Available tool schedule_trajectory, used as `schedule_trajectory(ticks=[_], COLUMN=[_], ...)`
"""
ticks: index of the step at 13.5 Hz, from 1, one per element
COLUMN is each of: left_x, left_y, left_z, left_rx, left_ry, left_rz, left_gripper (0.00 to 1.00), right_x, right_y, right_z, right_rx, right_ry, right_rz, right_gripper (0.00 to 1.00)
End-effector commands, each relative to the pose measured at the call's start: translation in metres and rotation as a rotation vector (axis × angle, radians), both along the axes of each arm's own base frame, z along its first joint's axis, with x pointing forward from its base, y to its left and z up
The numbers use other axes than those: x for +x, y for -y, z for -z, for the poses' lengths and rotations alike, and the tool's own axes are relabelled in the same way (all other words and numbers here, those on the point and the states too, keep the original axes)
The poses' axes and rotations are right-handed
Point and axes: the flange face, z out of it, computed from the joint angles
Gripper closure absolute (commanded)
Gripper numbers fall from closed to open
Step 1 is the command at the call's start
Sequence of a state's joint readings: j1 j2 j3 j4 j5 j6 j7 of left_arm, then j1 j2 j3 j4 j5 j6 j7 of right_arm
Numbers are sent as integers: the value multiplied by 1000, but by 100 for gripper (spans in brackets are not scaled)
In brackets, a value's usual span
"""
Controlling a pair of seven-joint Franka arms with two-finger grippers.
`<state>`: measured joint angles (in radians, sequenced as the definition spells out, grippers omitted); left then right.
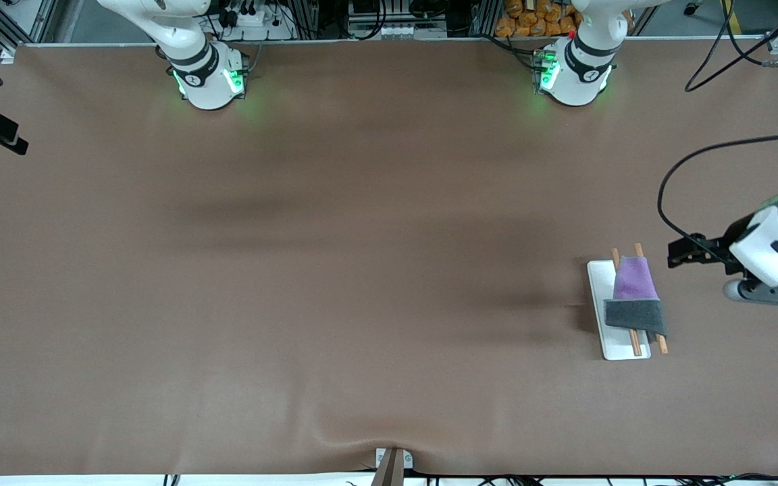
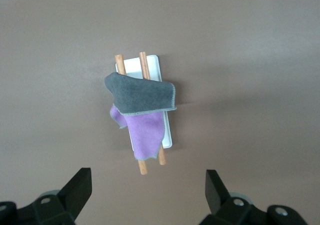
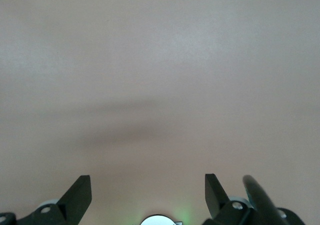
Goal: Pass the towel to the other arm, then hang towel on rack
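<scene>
The towel is draped over the two wooden rods of the rack, toward the left arm's end of the table. Its purple face shows on the part farther from the front camera, its dark grey face on the nearer part. In the left wrist view the towel hangs across the rack. My left gripper is open and empty, raised in the air beside the rack, apart from it; it shows at the edge of the front view. My right gripper is open and empty over bare table, at the left edge of the front view.
The brown table spreads wide around the rack. The right arm's base and the left arm's base stand along the edge farthest from the front camera. A small clamp sits at the nearest edge.
</scene>
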<state>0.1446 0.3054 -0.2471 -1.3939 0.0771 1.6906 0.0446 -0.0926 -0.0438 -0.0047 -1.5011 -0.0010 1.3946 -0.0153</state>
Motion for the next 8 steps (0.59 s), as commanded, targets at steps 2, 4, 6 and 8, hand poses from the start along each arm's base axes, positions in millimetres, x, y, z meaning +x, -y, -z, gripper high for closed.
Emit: schedule_trajectory(ticks=[2,4,6,8], left_x=[-22,-32,-42,-52], left_y=[10,11,14,25], left_z=[-42,-55,-71,-79], left_rx=[10,16,17,21], left_ry=[24,23,38,26], left_rz=[13,-21,-64,-109], left_gripper=[0,0,0,0], right_x=[3,3,4,5], right_y=[-1,1,1,1], right_z=[-2,-2,1,3], right_rx=[-15,-13,-9,-7], right_ry=[7,6,2,-1], right_rz=[-17,-15,-15,-17], right_gripper=[0,0,0,0])
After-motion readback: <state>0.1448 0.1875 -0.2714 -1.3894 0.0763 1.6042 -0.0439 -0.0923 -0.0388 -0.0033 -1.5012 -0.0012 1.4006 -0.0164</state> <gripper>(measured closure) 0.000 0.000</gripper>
